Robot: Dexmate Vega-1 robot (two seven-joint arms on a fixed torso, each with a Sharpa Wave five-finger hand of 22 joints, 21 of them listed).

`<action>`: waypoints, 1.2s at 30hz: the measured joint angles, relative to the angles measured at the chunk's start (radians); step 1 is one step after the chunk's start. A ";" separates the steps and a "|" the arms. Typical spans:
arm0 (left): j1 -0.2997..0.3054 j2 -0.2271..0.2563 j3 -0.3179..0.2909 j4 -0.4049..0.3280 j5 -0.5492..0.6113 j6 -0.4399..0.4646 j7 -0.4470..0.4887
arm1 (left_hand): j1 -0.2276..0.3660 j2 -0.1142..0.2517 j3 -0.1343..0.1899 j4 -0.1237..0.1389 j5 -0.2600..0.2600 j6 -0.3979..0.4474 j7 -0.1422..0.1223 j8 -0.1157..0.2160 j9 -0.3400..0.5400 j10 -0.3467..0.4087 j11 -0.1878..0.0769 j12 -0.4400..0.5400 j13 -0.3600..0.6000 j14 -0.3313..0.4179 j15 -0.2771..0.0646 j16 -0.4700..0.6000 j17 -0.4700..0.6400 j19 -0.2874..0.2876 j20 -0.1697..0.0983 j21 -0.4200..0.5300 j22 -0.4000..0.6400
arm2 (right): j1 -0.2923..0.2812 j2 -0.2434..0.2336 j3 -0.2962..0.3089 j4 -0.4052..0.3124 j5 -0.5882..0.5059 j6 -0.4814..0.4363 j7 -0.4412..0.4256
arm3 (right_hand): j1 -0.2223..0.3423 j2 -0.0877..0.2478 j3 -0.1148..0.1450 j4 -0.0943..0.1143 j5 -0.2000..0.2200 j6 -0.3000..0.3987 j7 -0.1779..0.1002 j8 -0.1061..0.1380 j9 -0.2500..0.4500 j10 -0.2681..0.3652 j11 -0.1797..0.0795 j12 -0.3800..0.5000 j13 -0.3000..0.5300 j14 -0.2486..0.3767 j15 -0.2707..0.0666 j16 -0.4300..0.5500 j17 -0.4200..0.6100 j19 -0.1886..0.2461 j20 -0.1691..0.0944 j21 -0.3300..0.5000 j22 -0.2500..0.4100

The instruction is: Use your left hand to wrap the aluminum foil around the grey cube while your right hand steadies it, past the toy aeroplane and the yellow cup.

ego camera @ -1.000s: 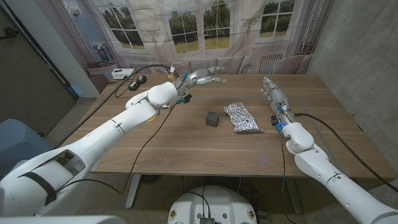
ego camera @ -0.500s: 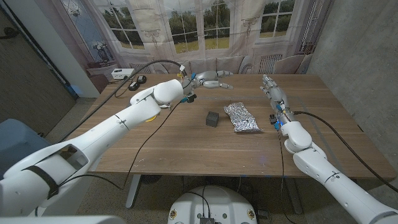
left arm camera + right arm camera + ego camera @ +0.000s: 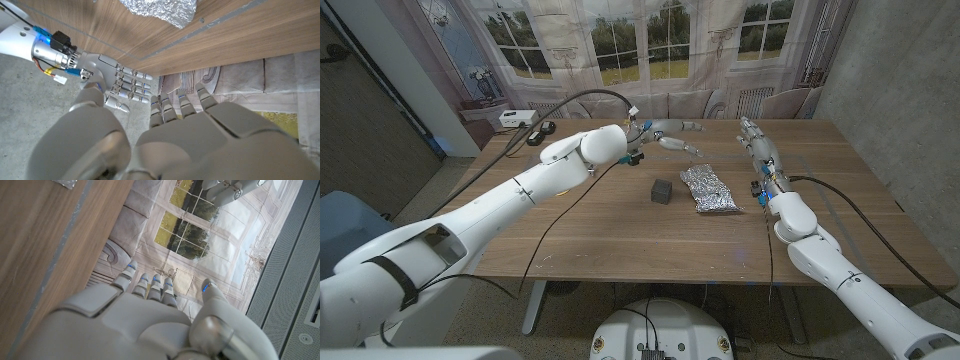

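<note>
Left hand point(image 3: 672, 133) hovers over the far middle of the table point(image 3: 600, 225), fingers spread, holding nothing, just beyond the foil point(image 3: 709, 188). The foil lies crumpled near the table's centre-right, with the cube point(image 3: 663, 191) just beside it on the robot's left, apart from it and not wrapped. Right hand point(image 3: 758, 148) stands at the table's far right, fingers stretched out straight and together, empty, near the foil but not touching it. From the left wrist view the foil point(image 3: 159, 10) shows on the wood and the right hand point(image 3: 116, 82) shows past the table edge, fingers extended.

Around them: a white box point(image 3: 515, 117) and a dark small item point(image 3: 538, 134) sit at the far left corner, well apart from the work. Black cables trail across the left half of the table under the left arm. Nothing lies between the left hand and the foil.

Against a second ago, the left hand has swept from the far left-middle across toward the foil. Cube, foil and right hand have stayed put.
</note>
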 measured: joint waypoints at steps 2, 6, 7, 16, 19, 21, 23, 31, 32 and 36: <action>-0.006 -0.001 0.010 -0.011 0.025 0.009 -0.010 | 0.000 0.000 -0.002 0.002 0.006 0.001 0.001 0.000 0.000 -0.004 0.004 0.000 0.002 0.000 0.000 0.000 0.002 -0.003 0.003 -0.003 0.001 | 0.002 0.002 0.000 0.003 -0.001 0.002 0.000 | 0.000 0.000 0.000 0.000 0.000 0.000 0.000 0.000 0.000 0.000 0.000 0.000 0.000 0.000 0.000 0.000 0.000 0.000 0.000 0.000 0.000; -0.020 -0.004 0.031 -0.036 0.066 0.024 -0.028 | 0.010 -0.011 -0.016 0.002 0.013 0.012 0.013 0.000 0.001 0.004 0.015 0.000 0.002 0.004 0.003 0.000 0.002 -0.003 0.003 -0.003 0.005 | 0.003 0.003 0.000 0.006 -0.002 0.008 -0.003 | 0.000 0.000 0.000 0.000 0.000 0.000 0.000 0.000 0.000 0.000 0.000 0.000 0.000 0.000 0.000 0.000 0.000 0.000 0.000 0.000 0.000; -0.021 -0.004 0.033 -0.037 0.098 0.035 -0.043 | 0.011 -0.012 -0.021 0.002 0.018 0.021 0.014 0.000 0.003 0.010 0.016 0.000 0.002 0.009 -0.003 0.003 0.002 -0.003 0.003 -0.003 0.005 | 0.003 0.004 0.000 0.008 -0.002 0.008 -0.003 | 0.000 0.000 0.000 0.000 0.000 0.000 0.000 0.000 0.000 0.000 0.000 0.000 0.000 0.000 0.000 0.000 0.000 0.000 0.000 0.000 0.000; -0.048 -0.018 0.073 -0.069 0.221 0.061 -0.113 | 0.039 -0.035 -0.050 0.001 0.053 0.075 0.018 0.014 0.005 0.084 0.000 0.024 0.016 0.062 -0.020 0.022 0.010 0.031 -0.010 0.003 0.005 | 0.004 0.009 0.000 0.018 -0.003 0.014 -0.006 | 0.000 0.000 -0.004 -0.004 0.000 0.000 0.000 0.000 0.000 0.004 -0.004 0.000 0.000 0.000 0.000 0.000 0.000 0.000 0.000 0.000 0.000; -0.056 -0.026 0.085 -0.072 0.253 0.065 -0.135 | 0.042 -0.031 -0.061 0.006 0.064 0.104 0.018 0.022 0.009 0.112 -0.011 0.039 0.021 0.080 -0.028 0.027 0.011 0.035 -0.013 0.009 0.005 | 0.005 0.010 0.000 0.020 -0.003 0.015 -0.008 | 0.000 0.000 -0.004 -0.004 0.000 0.000 0.000 0.000 0.000 0.004 -0.004 0.000 0.000 0.000 0.000 0.000 0.000 0.000 0.000 0.000 0.000; -0.062 -0.031 0.093 -0.072 0.266 0.067 -0.147 | 0.043 -0.030 -0.069 0.008 0.070 0.125 0.018 0.027 0.009 0.133 -0.015 0.046 0.025 0.090 -0.037 0.030 0.015 0.037 -0.015 0.011 0.005 | 0.006 0.011 0.000 0.020 -0.004 0.015 -0.008 | 0.000 0.000 -0.004 -0.004 0.000 0.000 0.000 0.000 0.000 0.004 -0.004 0.000 0.000 0.000 0.000 0.000 0.000 0.000 0.000 0.000 0.000; -0.069 -0.037 0.100 -0.072 0.290 0.070 -0.171 | 0.046 -0.027 -0.074 0.011 0.076 0.144 0.017 0.033 0.009 0.145 -0.024 0.046 0.029 0.100 -0.047 0.036 0.015 0.050 -0.016 0.011 0.005 | 0.007 0.011 0.000 0.021 -0.004 0.015 -0.009 | 0.000 0.000 -0.004 -0.004 0.000 0.000 0.000 0.000 0.000 0.004 -0.004 0.000 0.000 0.000 0.000 0.000 0.000 0.000 0.000 0.000 0.000; -0.100 -0.066 0.138 -0.060 0.337 0.075 -0.220 | 0.057 -0.027 -0.083 0.012 0.087 0.176 0.013 0.040 0.014 0.165 -0.032 0.060 0.035 0.121 -0.058 0.040 0.015 0.067 -0.031 0.017 0.005 | 0.008 0.012 -0.001 0.023 -0.006 0.015 -0.012 | 0.000 0.000 -0.004 -0.004 0.000 0.000 0.000 0.000 0.000 0.004 -0.004 0.000 0.000 0.007 -0.007 0.000 0.000 0.000 0.000 0.000 0.000; -0.103 -0.069 0.142 -0.058 0.372 0.075 -0.252 | 0.061 -0.024 -0.088 0.010 0.087 0.181 0.013 0.041 0.014 0.173 -0.033 0.062 0.038 0.121 -0.058 0.040 0.015 0.067 -0.031 0.017 0.005 | 0.010 0.015 -0.002 0.028 -0.006 0.015 -0.012 | 0.000 0.000 -0.004 -0.004 0.000 0.000 0.000 0.000 0.000 0.003 -0.004 0.000 0.000 0.007 -0.007 0.000 0.000 0.000 0.000 0.000 0.000; -0.114 -0.083 0.157 -0.049 0.405 0.071 -0.279 | 0.082 -0.008 -0.092 0.012 0.092 0.212 0.006 0.051 0.014 0.186 -0.043 0.070 0.044 0.121 -0.058 0.040 0.015 0.071 -0.035 0.019 0.005 | 0.014 0.017 -0.003 0.032 -0.006 0.015 -0.012 | -0.001 0.000 -0.004 -0.004 0.000 0.000 0.000 0.000 0.000 0.003 -0.004 0.000 0.000 0.007 -0.007 0.000 0.000 0.000 0.000 0.000 0.000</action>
